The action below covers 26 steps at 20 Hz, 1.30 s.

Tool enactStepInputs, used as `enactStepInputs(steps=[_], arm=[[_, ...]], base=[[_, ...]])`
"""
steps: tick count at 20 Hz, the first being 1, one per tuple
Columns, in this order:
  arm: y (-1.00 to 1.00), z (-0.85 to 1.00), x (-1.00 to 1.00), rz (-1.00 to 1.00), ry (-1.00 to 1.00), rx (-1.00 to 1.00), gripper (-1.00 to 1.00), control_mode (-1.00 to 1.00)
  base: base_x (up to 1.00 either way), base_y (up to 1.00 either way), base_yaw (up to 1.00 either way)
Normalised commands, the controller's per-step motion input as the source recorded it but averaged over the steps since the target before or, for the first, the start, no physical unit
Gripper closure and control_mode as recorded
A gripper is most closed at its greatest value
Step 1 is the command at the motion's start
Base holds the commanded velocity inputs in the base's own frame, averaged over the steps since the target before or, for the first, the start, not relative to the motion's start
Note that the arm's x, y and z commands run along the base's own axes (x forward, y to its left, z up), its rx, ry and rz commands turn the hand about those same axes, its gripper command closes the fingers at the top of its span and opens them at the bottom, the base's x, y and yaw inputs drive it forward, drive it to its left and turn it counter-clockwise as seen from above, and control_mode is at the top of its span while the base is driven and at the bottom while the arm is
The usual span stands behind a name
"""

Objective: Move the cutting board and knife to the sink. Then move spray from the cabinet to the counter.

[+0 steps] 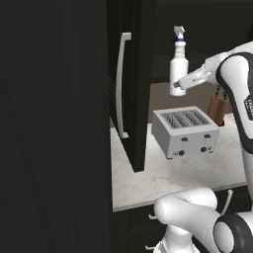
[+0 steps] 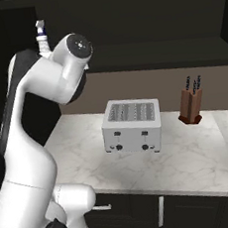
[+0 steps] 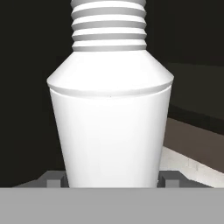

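One spray (image 1: 177, 66) clamped upright in tool (image 1: 181, 85), above toaster (image 1: 185, 130), no readable label

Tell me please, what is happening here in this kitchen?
The robot arm holds the spray bottle upright in its pincer, gripped low on the body, in the air above the toaster. The open cabinet is just to its left. The marble counter lies below; the bottle is not yet set down.
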Motion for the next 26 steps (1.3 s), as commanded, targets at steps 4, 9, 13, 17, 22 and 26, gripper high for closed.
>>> enactStepInputs(steps=[4,9,13,17,22,26], arm=[[-0.24,-0.17,-0.43,0.25,-0.01,0.04,1.0,-1.0],[-0.29,-0.27,-0.3,0.06,-0.09,0.01,1.0,-1.0],[-0.34,-0.33,-0.29,0.0,-0.09,0.0,1.0,-1.0],[-0.3,-0.44,-0.27,0.0,-0.05,0.0,1.0,-1.0],[-0.24,-0.6,-0.2,0.01,-0.04,0.0,1.0,-1.0],[-0.22,-0.66,-0.12,0.04,-0.03,0.0,1.0,-1.0]], base=[[0.0,0.0,0.0],[0.0,0.0,0.0],[0.0,0.0,0.0],[0.0,0.0,0.0],[0.0,0.0,0.0],[0.0,0.0,0.0]])
